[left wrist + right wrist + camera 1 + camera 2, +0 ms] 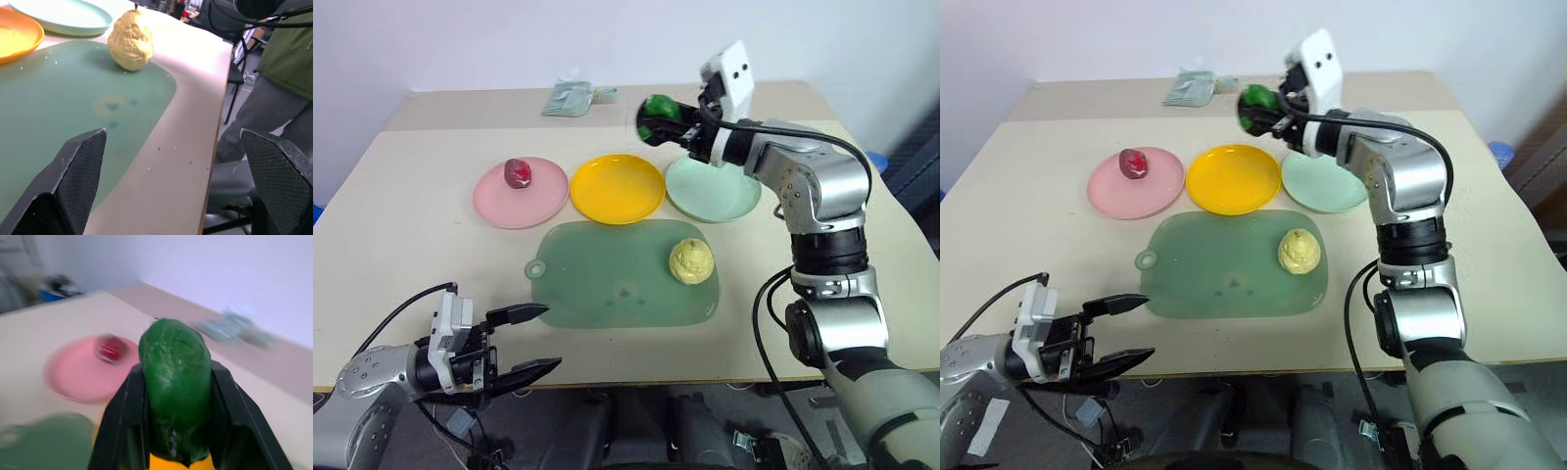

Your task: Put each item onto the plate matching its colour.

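Your counter [401, 225] runs wide and pale, with bare surface on both flanks of the plates and a clear strip along the near edge, where the left gripper [530, 340] hangs just off the front lip. Its jaws stand wide apart and grip nothing. A grey-beige strip runs along the far edge and carries a small pale packet [566, 99].

Across the middle you have three plates in a row, rims nearly touching. The pink plate [499, 208] sits on the left and holds the dark red fruit [518, 172] toward its far side. The yellow-orange plate [617, 188] in the centre is bare. The mint green plate [710, 196] sits on the right, also bare, with your right forearm crossing above its far rim.

The translucent green mat [607, 279] lies just in front of the plates. The pale yellow bumpy fruit [690, 260] stands upright near the mat's right end, well apart from the left gripper.

The right gripper [668, 121] is raised above the counter, beyond the gap between the yellow-orange and mint green plates. Its jaws are clamped on the dark green fruit [176, 382], which fills the space between the two black fingers [122, 426] in the right wrist view. In the left wrist view, a person in a green top stands off the counter's right-hand edge.
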Motion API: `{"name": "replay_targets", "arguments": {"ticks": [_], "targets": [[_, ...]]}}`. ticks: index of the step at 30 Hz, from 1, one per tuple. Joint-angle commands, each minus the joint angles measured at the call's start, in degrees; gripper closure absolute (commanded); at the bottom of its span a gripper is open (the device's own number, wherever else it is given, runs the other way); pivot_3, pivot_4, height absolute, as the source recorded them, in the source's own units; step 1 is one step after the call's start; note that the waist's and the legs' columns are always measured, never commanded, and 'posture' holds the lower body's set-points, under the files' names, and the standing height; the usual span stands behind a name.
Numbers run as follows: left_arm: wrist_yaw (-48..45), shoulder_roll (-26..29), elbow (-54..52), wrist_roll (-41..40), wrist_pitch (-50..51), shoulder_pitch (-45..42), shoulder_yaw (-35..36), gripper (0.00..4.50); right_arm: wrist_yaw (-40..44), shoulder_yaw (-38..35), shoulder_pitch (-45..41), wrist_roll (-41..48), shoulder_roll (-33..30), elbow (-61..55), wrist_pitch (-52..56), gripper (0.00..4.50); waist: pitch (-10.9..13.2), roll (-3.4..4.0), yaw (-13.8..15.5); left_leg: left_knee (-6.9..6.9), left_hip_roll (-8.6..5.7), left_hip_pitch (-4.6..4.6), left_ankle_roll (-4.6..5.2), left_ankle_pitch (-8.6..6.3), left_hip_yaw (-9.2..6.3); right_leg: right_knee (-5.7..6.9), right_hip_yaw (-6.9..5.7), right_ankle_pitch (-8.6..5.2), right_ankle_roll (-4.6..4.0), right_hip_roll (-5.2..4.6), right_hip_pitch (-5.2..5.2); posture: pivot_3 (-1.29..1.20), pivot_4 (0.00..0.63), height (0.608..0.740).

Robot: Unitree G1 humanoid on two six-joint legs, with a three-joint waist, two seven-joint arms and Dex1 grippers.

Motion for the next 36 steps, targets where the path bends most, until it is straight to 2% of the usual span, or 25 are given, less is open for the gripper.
{"name": "replay_targets", "arguments": {"ticks": [1, 6, 9, 13, 16, 17, 23, 26, 28, 33, 36], "targets": [[0.92, -0.59, -1.2, 0.27, -1.25, 0.15, 0.02, 0.0, -2.03, -2.61, -4.57, -2.72, -0.3, 15.6, -12.45, 3.51, 0.0, 0.0, -0.67, -0.04, 0.01, 0.0, -0.01, 0.01, 0.02, 0.01, 0.02, 0.0, 0.0, 0.01, 0.01, 0.0, 0.15, 0.74], [1.95, -1.15, -2.25, 0.31, -1.64, 1.56, 0.56, 0.0, -4.64, -3.03, -8.62, -6.29, 0.22, 36.27, -26.33, 3.51, 0.01, 0.01, -1.5, -0.36, 0.1, 0.0, -0.47, 0.32, 0.17, 0.01, 0.26, 0.0, -0.03, 0.11, -0.03, 0.0, 0.15, 0.74], [2.83, -1.36, -3.35, 0.2, -1.8, 2.85, 1.05, 0.0, -5.53, -3.25, -10.13, -7.79, 0.69, 44.14, -30.93, 3.51, 0.01, 0.01, -1.8, -0.43, 0.19, 0.0, -0.48, 0.33, 0.3, 0.02, 0.45, 0.01, -0.05, 0.2, -0.12, 0.0, 0.15, 0.74], [4.07, -1.53, -4.66, 0.01, -2.18, 4.83, 1.86, 0.0, -6.56, -3.72, -10.9, -8.98, 1.36, 49.0, -33.52, 1.82, 0.02, 0.02, -2.28, -0.41, 0.19, 0.0, -0.48, 0.33, 0.34, 0.05, 0.51, 0.01, -0.07, 0.22, -0.14, 0.0, 0.15, 0.74], [4.71, -1.57, -5.09, -0.09, -2.38, 5.69, 2.02, 0.0, -7.42, -4.13, -11.07, -9.21, 1.4, 50.05, -34.74, 0.17, 0.03, 0.04, -2.34, -0.41, 0.19, 0.0, -0.48, 0.33, 0.34, 0.06, 0.52, 0.01, -0.07, 0.23, -0.15, 0.0, 0.15, 0.74], [4.94, -1.57, -5.13, -0.11, -2.4, 5.86, 2.07, 0.0, -7.45, -4.51, -11.12, -8.92, 1.3, 50.01, -34.91, 0.04, 0.03, 0.04, -2.34, -0.41, 0.19, 0.0, -0.48, 0.33, 0.34, 0.06, 0.52, 0.01, -0.07, 0.23, -0.15, 0.0, 0.15, 0.74], [6.17, -1.95, -4.5, -0.19, -2.4, 5.36, 1.7, 0.0, -2.91, -7.11, -10.24, -6.67, -0.55, 46.22, -34.39, 0.04, 0.04, 0.06, -2.32, -0.4, 0.19, 0.0, -0.48, 0.33, 0.34, 0.07, 0.54, 0.01, -0.07, 0.24, -0.15, 0.0, 0.15, 0.74], [7.05, -2.48, -2.96, 0.78, -2.52, 3.05, 0.64, 0.0, 4.86, -8.64, -5.36, -2.54, -2.47, 34.59, -30.07, 0.04, 0.05, 0.08, -2.05, -0.39, 0.19, 0.0, -0.48, 0.33, 0.34, 0.08, 0.55, 0.01, -0.07, 0.24, -0.16, 0.0, 0.15, 0.74], [7.05, -2.63, -1.99, 0.97, -2.21, 1.28, -0.22, 0.0, 8.57, -8.68, 1.16, 0.69, -4.22, 20.96, -23.93, 0.04, 0.04, 0.08, -1.46, -0.37, 0.19, 0.0, -0.46, 0.32, 0.34, 0.1, 0.55, 0.01, -0.06, 0.24, -0.14, 0.0, 0.15, 0.74], [5.27, -2.38, 0.64, 0.71, -1.63, -2.71, -2.47, 0.0, 9.16, -10.29, 17.86, 10.14, -9.27, -12.02, -4.91, 0.04, 0.04, 0.1, -0.68, -0.3, 0.19, 0.0, -0.11, 0.1, 0.36, 0.15, 0.59, 0.02, -0.06, 0.23, -0.15, 0.0, 0.15, 0.74], [2.1, -1.32, 2.44, -0.01, -1.56, -4.46, -3.28, 0.0, 7.44, -12.02, 27.22, 15.93, -12.49, -27.75, 5.18, 0.04, 0.05, 0.14, -0.48, -0.29, 0.19, -0.01, -0.09, 0.1, 0.36, 0.18, 0.59, 0.01, -0.06, 0.22, -0.16, 0.0, 0.15, 0.74]]}}
